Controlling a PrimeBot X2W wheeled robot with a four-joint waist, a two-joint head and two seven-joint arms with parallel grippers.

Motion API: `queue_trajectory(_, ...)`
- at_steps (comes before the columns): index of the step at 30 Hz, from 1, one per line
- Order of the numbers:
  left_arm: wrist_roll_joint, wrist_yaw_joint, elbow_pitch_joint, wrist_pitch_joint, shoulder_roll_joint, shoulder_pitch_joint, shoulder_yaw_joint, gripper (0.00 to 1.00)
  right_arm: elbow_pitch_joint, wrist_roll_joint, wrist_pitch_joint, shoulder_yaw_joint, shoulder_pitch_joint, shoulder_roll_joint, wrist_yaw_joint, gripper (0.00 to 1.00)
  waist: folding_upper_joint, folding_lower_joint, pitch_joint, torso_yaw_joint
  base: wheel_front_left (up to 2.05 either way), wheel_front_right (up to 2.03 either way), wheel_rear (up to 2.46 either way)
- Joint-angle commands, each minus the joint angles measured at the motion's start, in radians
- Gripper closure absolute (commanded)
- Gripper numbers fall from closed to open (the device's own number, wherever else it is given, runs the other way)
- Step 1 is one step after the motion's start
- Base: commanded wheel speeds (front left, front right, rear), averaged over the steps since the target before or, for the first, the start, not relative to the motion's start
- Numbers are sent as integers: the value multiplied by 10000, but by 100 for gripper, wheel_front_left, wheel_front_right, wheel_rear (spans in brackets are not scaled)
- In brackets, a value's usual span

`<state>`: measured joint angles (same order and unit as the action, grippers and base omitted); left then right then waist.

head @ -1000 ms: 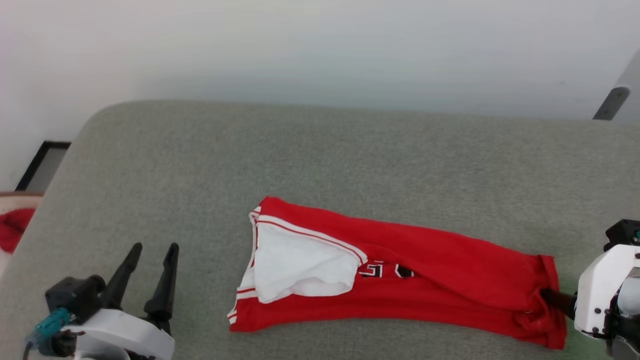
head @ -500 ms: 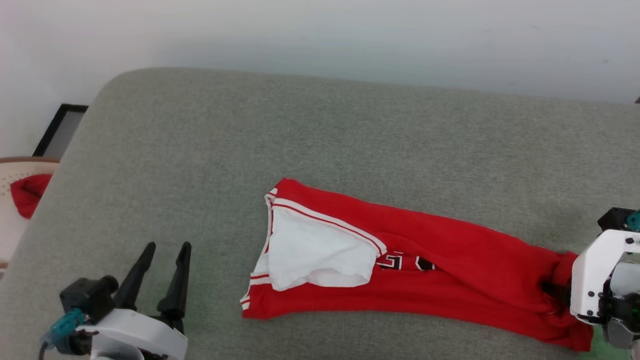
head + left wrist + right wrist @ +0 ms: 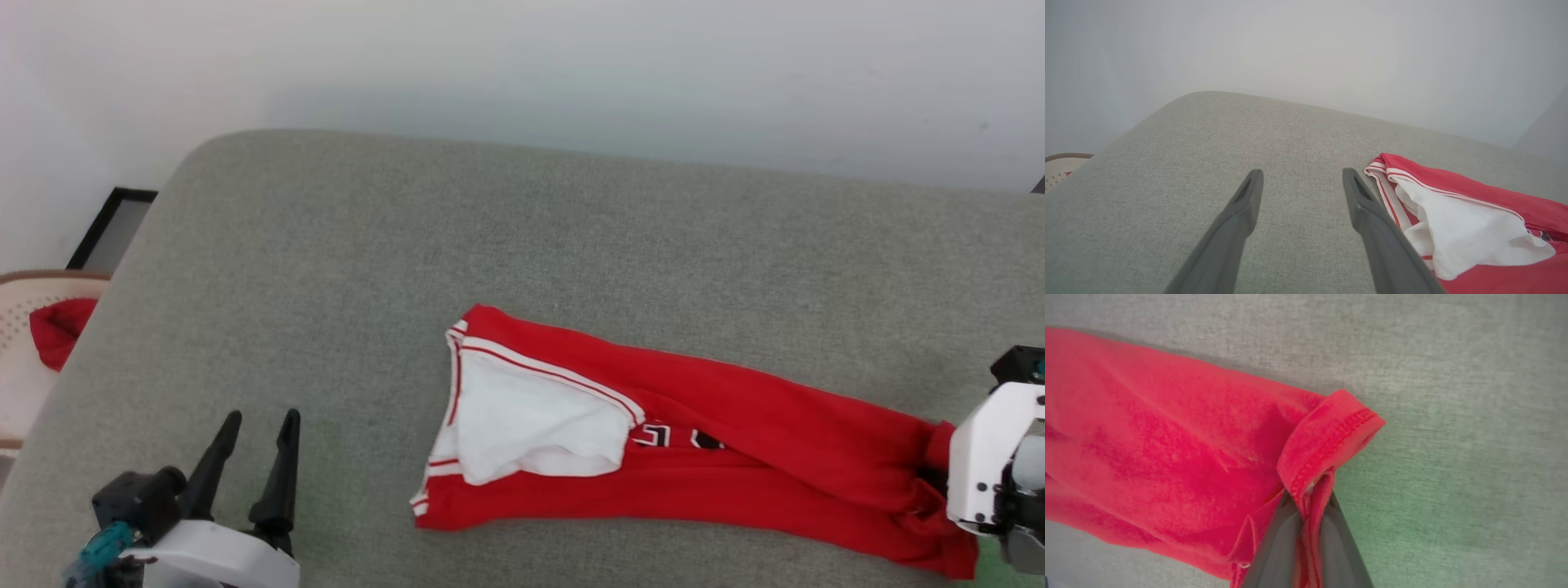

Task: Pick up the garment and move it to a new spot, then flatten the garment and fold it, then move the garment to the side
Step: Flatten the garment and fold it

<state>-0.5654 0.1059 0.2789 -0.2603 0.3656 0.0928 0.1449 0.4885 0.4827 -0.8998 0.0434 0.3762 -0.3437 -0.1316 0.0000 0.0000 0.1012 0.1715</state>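
The garment point(image 3: 735, 457), a red jersey with a white sleeve folded over it and a bit of black lettering showing, lies stretched out on the grey cushion point(image 3: 490, 229). My right gripper point(image 3: 935, 483) is shut on the garment's red stitched hem at its right end. In the right wrist view the hem point(image 3: 1327, 437) is pinched and bunched between the fingertips point(image 3: 1308, 498). My left gripper point(image 3: 261, 418) is open and holds nothing at the lower left. It is just left of the garment's striped collar edge point(image 3: 1392, 192), apart from it point(image 3: 1302, 173).
A cream basket point(image 3: 24, 392) with a plain red cloth point(image 3: 61, 331) sits off the cushion's left edge, beside a dark frame point(image 3: 110, 229) on the floor. A white wall runs behind the cushion. Bare cushion lies left of and behind the garment.
My right gripper has shut on the garment's hem, gathering the right end into a bunch. The head view has shifted. The left gripper stays open.
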Motion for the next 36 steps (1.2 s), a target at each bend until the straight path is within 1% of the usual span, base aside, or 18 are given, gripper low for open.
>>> queue_trajectory(1,99,72,15,-49,-80,-145,-128,0,132,-18,91,60,-45,-206,18,100,0,0,-180,-83,0,0,0)
queue_trajectory(11,326,185,115,-41,-339,-426,-400,0,602,-57,333,381,50,-1201,17,100,0,0,-541,-339,0,0,0)
queue_trajectory(15,312,222,171,-40,-366,-553,-485,0,619,-151,266,306,213,-1336,17,100,0,0,-659,-524,0,0,0)
queue_trajectory(20,288,243,210,-40,-395,-672,-550,0,269,150,154,-32,270,-1344,17,100,0,0,-808,-738,0,0,0)
queue_trajectory(24,313,236,270,-40,-427,-800,-554,0,-575,756,-44,-364,130,-1145,15,100,0,0,-959,-876,0,0,0)
queue_trajectory(28,340,244,302,-40,-495,-789,-518,0,-1550,1352,-348,-547,94,-751,14,100,0,0,-1082,-907,0,0,0)
queue_trajectory(32,408,251,309,-40,-559,-700,-386,0,-2449,1521,-595,-984,202,-279,14,100,0,0,-1169,-754,0,0,0)
queue_trajectory(36,512,255,341,-40,-647,-595,-224,0,-2827,1468,-617,-1404,502,289,14,100,0,0,-1218,-493,0,0,0)
